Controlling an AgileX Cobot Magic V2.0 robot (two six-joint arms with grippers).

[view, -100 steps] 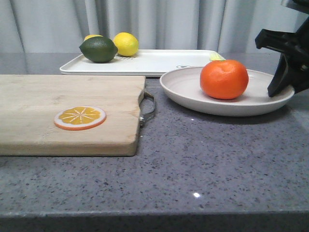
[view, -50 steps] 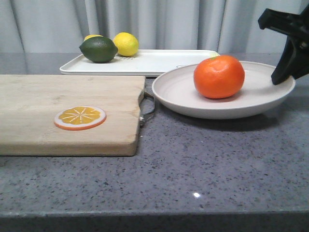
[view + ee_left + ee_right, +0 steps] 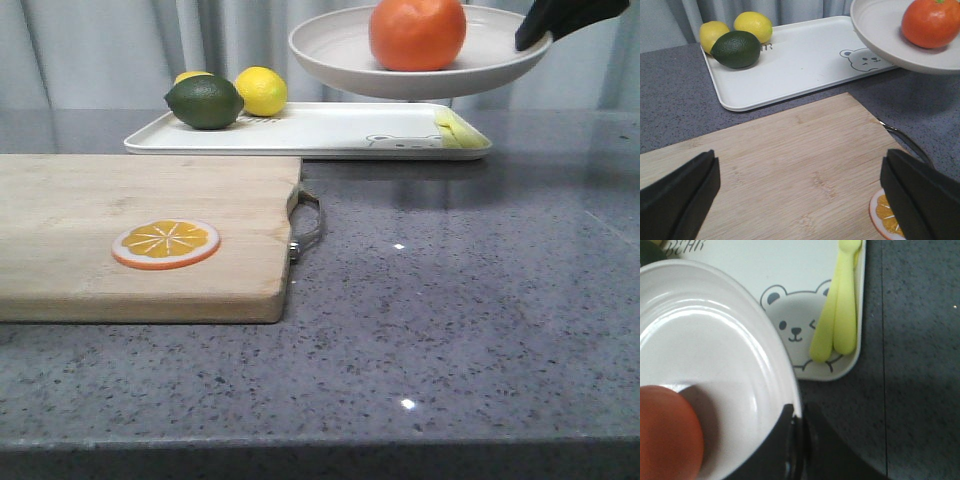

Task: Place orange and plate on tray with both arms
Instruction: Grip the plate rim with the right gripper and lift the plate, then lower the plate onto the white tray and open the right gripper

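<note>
My right gripper (image 3: 532, 38) is shut on the right rim of the off-white plate (image 3: 330, 50) and holds it in the air in front of the right end of the white tray (image 3: 310, 130). The orange (image 3: 417, 32) sits in the plate. In the right wrist view the jaws pinch the plate's rim (image 3: 796, 412), with the orange (image 3: 667, 432) beside them and the tray's bear print (image 3: 795, 330) beyond. My left gripper (image 3: 800, 192) is open and empty above the wooden cutting board (image 3: 790, 165). The plate (image 3: 880, 35) and orange (image 3: 930, 22) also show in the left wrist view.
A dark green lime (image 3: 204, 101) and two lemons (image 3: 261, 91) sit on the tray's left end. Yellow-green utensils (image 3: 837, 315) lie on its right end. An orange slice disc (image 3: 165, 243) lies on the cutting board (image 3: 140, 200), which has a metal handle (image 3: 308, 225).
My right gripper has lifted the plate with the orange off the counter and carried it up and left, toward the tray. The left gripper's motion cannot be judged.
</note>
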